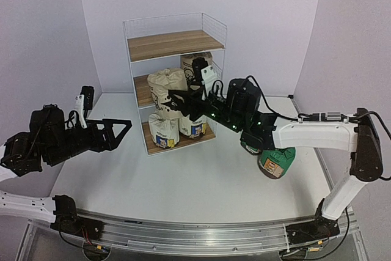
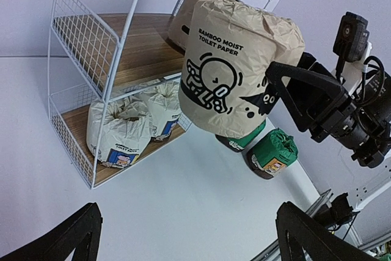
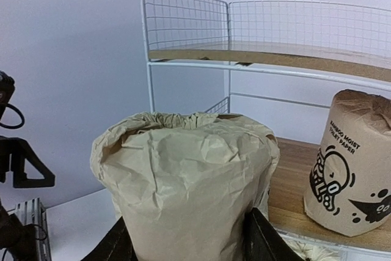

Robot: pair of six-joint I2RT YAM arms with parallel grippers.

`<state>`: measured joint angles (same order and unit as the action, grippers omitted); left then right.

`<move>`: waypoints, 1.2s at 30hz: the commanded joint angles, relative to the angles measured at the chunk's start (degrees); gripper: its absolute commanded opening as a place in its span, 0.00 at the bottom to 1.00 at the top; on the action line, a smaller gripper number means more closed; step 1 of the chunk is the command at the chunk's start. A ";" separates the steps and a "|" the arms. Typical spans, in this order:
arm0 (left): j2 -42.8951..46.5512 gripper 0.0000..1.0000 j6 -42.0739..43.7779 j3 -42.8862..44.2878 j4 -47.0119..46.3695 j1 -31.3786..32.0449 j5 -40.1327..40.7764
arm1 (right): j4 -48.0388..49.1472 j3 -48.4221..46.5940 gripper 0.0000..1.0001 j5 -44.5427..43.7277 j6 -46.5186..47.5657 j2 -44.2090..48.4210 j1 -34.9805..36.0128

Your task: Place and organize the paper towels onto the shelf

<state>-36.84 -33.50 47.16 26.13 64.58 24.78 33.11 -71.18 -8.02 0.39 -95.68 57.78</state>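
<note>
My right gripper [image 1: 183, 101] is shut on a beige toilet paper pack, holding it upright in the air just in front of the shelf's [image 1: 174, 44] middle tier. In the right wrist view the pack [image 3: 183, 181] fills the space between the black fingers [image 3: 266, 239]. A second beige pack [image 3: 348, 169] stands on the middle board. Two white packs [image 1: 164, 131] [image 1: 194, 128] sit on the bottom board. Two green packs [image 2: 275, 151] [image 2: 244, 140] lie on the table to the right. At the left, my left gripper [image 1: 104, 114] is open and holds nothing.
The shelf's top board [image 1: 177, 42] carries nothing. The right arm [image 1: 317, 134] reaches across the table over the green packs. A metal rail [image 1: 195, 236] runs along the near edge. White walls close in the back and sides.
</note>
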 commanded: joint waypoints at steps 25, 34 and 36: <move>4.41 1.00 -1.75 1.29 2.03 0.10 3.98 | 26.67 -12.49 0.00 -11.43 7.81 -16.35 0.07; 4.43 1.00 -1.74 1.03 1.85 0.07 4.25 | 31.02 -13.70 0.00 -12.18 7.98 -18.46 0.44; 4.60 1.00 -1.64 0.86 1.63 0.10 4.36 | 31.94 -13.63 0.00 -12.10 8.23 -18.20 0.56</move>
<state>-36.01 -34.67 47.16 27.66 64.58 27.74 56.90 -82.30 -18.58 7.52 -114.43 57.96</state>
